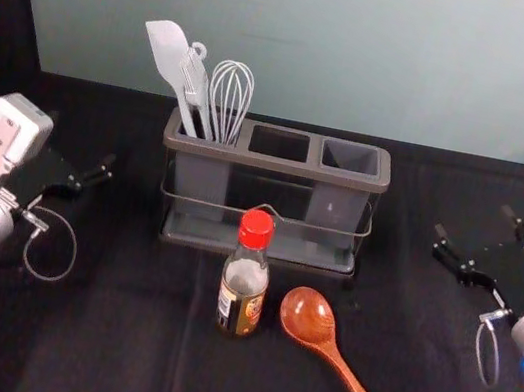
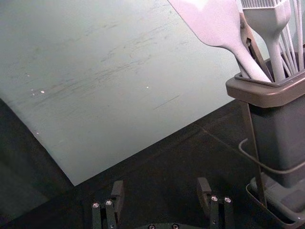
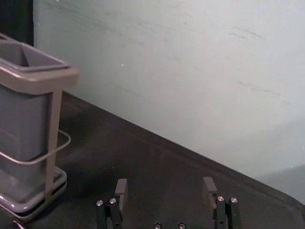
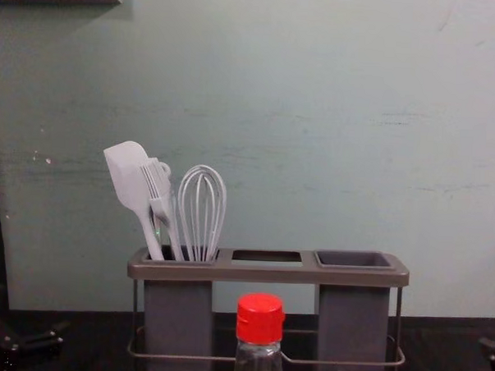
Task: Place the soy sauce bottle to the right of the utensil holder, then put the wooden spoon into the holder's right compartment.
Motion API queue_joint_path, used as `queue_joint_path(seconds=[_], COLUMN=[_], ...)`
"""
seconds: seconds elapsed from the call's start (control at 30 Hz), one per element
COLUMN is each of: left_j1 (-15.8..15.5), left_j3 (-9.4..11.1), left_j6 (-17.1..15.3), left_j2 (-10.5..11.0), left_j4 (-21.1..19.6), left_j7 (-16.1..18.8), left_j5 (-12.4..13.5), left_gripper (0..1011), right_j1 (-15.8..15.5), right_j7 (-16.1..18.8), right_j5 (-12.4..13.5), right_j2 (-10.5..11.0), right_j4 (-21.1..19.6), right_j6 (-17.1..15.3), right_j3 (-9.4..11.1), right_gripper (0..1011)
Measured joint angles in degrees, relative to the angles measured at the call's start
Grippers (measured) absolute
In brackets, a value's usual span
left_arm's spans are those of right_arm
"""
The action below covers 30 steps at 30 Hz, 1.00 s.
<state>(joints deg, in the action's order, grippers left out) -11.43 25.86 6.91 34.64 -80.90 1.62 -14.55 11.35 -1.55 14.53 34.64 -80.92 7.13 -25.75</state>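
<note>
The soy sauce bottle (image 1: 243, 289), red-capped, stands upright in front of the grey utensil holder (image 1: 263, 247). Beside it on the right lies the wooden spoon (image 1: 343, 370), its handle pointing toward the front right. The holder's right compartment (image 4: 352, 321) has nothing sticking out of it. My left gripper (image 1: 93, 176), also in the left wrist view (image 2: 161, 193), is open and empty, left of the holder. My right gripper (image 1: 473, 238) is to the right of the holder; its fingers stand apart with nothing between them in the right wrist view, where the gripper (image 3: 166, 193) shows too.
A white spatula (image 4: 131, 180), a brush (image 4: 160, 194) and a whisk (image 4: 201, 212) stand in the holder's left compartment. A pale wall (image 1: 368, 52) rises behind the black-covered table (image 1: 112, 353).
</note>
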Motion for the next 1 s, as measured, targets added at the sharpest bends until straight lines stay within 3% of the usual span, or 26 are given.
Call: queue_joint_path(seconds=[0.3,0.5,0.83,1.0], left_j1=[0.0,0.0,0.0,0.0], left_j3=[0.0,0.0,0.0,0.0], left_j6=[0.0,0.0,0.0,0.0], left_j2=[0.0,0.0,0.0,0.0], left_j4=[0.0,0.0,0.0,0.0], left_j7=[0.0,0.0,0.0,0.0], left_j5=[0.0,0.0,0.0,0.0], left_gripper=[1005,1005,1005,1005], right_j1=[-2.9,-6.4,-12.7,-14.8], right_j7=[2.6,5.5,16.1,20.4], right_j5=[1.8,5.6,14.3,16.6], right_j2=[1.2,3.3,9.0,11.2], right_j4=[-3.6,-7.8,-15.3,-18.1], right_j6=[2.5,3.3,4.6,4.6], right_j3=[2.9,6.0,11.0,12.3], right_gripper=[1003,1003,1003,1003])
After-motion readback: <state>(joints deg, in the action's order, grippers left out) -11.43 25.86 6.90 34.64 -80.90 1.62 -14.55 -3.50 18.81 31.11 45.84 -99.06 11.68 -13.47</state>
